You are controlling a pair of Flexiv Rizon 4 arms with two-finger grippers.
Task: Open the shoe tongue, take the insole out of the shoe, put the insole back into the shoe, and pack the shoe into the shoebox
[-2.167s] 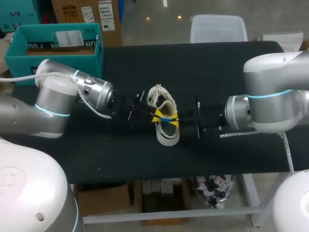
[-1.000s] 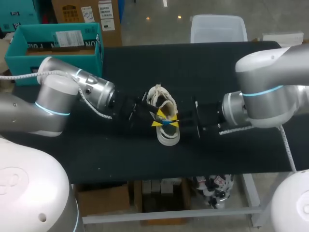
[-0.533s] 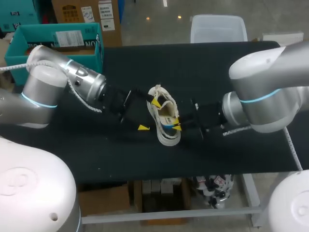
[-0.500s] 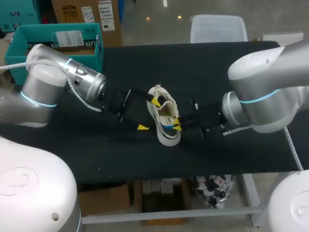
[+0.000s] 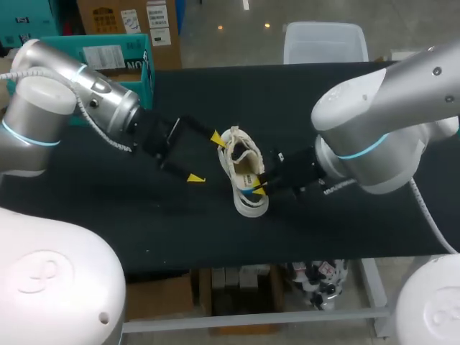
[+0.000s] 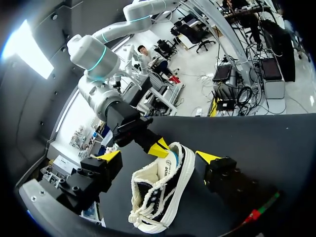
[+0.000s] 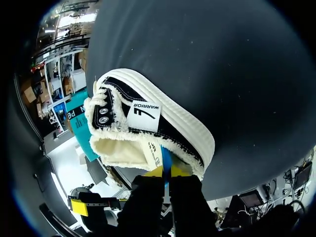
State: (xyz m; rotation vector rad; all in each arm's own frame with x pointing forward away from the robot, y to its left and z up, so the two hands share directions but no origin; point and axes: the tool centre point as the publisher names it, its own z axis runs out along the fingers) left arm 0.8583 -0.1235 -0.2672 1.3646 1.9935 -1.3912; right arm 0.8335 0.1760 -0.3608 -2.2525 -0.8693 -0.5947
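Observation:
A cream and black low sneaker [image 5: 243, 176] stands on its sole in the middle of the black table [image 5: 323, 100]. My right gripper [image 5: 256, 189] is at the shoe's opening, shut on a thin blue-edged piece that looks like the insole [image 7: 166, 160]. The sneaker [image 7: 163, 118] fills the right wrist view just ahead of that gripper [image 7: 166, 171]. My left gripper [image 5: 205, 158] stands open just left of the shoe, touching nothing. In the left wrist view the sneaker [image 6: 158, 192] lies ahead of its wide-open gripper [image 6: 159, 156]. The teal shoebox [image 5: 108, 54] stands at the back left, partly hidden by my left arm.
Bare black tabletop [image 5: 144, 215] lies all round the shoe, widest to the left and right. The front edge runs close below the shoe.
My left gripper has opened, let go at the shoe and drawn back to the left. My right arm has shifted leftward with its grip kept, and the shoe has turned slightly.

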